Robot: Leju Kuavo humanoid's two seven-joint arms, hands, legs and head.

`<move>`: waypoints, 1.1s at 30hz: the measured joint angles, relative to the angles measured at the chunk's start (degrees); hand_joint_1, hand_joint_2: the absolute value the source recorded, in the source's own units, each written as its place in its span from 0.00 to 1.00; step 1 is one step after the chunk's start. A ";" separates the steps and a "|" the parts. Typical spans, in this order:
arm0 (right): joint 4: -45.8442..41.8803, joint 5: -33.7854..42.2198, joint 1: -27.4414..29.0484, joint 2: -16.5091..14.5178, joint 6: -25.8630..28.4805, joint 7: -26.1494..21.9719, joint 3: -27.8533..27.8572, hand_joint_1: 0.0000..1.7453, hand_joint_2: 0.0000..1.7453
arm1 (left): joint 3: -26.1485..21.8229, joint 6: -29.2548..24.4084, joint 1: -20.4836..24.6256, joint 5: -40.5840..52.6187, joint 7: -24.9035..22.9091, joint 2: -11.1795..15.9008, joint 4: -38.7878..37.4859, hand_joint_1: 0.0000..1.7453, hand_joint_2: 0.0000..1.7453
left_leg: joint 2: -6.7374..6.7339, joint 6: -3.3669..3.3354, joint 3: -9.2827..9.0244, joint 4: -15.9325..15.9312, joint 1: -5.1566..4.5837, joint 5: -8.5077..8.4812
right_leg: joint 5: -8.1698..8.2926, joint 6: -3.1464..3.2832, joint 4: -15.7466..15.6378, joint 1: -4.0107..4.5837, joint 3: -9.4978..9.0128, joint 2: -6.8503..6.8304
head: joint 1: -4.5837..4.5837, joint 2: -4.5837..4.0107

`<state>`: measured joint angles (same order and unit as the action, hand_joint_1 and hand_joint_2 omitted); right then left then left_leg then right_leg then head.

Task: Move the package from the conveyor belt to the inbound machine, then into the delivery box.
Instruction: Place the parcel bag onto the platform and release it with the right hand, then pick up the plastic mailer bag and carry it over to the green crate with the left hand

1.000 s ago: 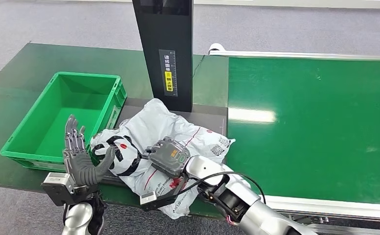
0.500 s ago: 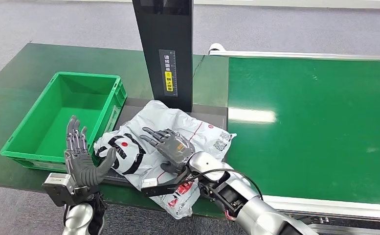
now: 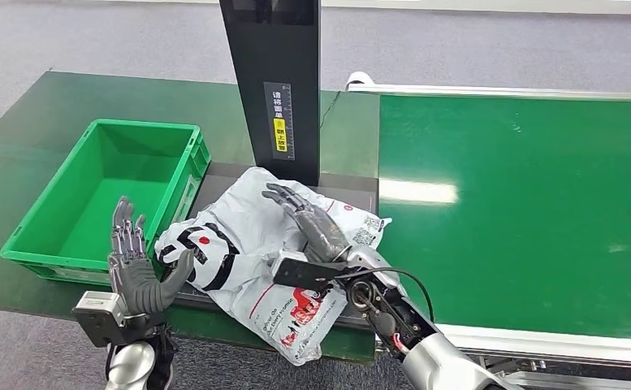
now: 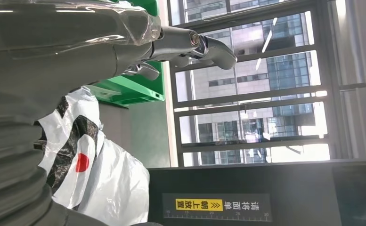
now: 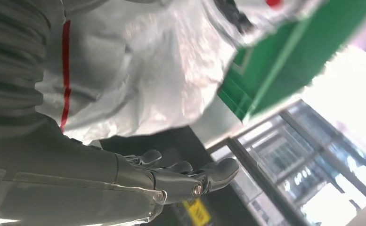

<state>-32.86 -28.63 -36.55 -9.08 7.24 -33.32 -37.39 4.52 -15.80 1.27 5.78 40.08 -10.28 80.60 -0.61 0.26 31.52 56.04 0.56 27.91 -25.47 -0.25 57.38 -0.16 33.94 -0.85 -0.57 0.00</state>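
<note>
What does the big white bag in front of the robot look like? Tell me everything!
The package is a soft, crinkly white plastic mailer bag with black patches, a red dot, red lines and lettering, and small printed codes near one corner. It lies crumpled and flat on the dark plate below the black scanner post, one end hanging over the table's near edge. The right hand lies stretched out over it; the left hand stands open at its end beside the green crate.

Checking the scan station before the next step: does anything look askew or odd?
Yes: the package lies crumpled and skewed on the inbound machine's dark plate, one corner hanging past the table's near edge.
</note>
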 joint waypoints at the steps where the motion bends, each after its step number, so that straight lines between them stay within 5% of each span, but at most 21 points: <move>1: -0.60 1.29 0.49 0.00 -0.49 -0.74 1.13 0.00 1.00 | -0.02 0.16 -0.13 -0.08 0.00 0.01 0.01 0.00 1.00 | 0.00 0.00 0.00 0.00 0.00 0.00 | 0.00 0.00 0.00 0.00 0.00 0.00 | 0.00 0.00; 9: -7.52 11.68 4.82 0.02 -4.51 -3.27 9.69 0.00 1.00 | -0.11 3.73 -0.50 -1.93 -0.01 0.07 0.04 0.00 1.00 | 0.01 0.00 0.00 0.00 0.00 0.00 | 0.00 0.00 0.00 0.00 0.00 0.00 | 0.01 0.00; 18: -18.51 27.35 10.28 0.96 -11.31 2.38 19.82 0.00 1.00 | -0.36 7.43 -0.43 -3.16 -0.32 0.21 0.05 0.00 1.00 | 0.00 0.00 0.00 0.00 0.00 0.00 | 0.00 0.00 -0.01 0.00 0.01 0.00 | 0.00 0.00; 33: -31.05 27.94 18.08 3.05 -8.95 3.08 26.70 0.00 1.00 | 3.44 6.93 2.54 13.79 -5.88 1.13 -2.00 0.00 1.00 | 0.00 0.00 -0.01 0.00 0.00 0.00 | 0.00 0.00 -0.02 -0.01 0.01 0.00 | 0.00 0.00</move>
<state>-63.91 -0.68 -18.47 -6.02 -1.72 -30.24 -10.69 7.96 -8.87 3.81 19.57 34.19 -9.16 78.59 -0.61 0.26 31.51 56.05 0.55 27.91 -25.47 -0.25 57.36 -0.17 33.95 -0.85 -0.57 0.00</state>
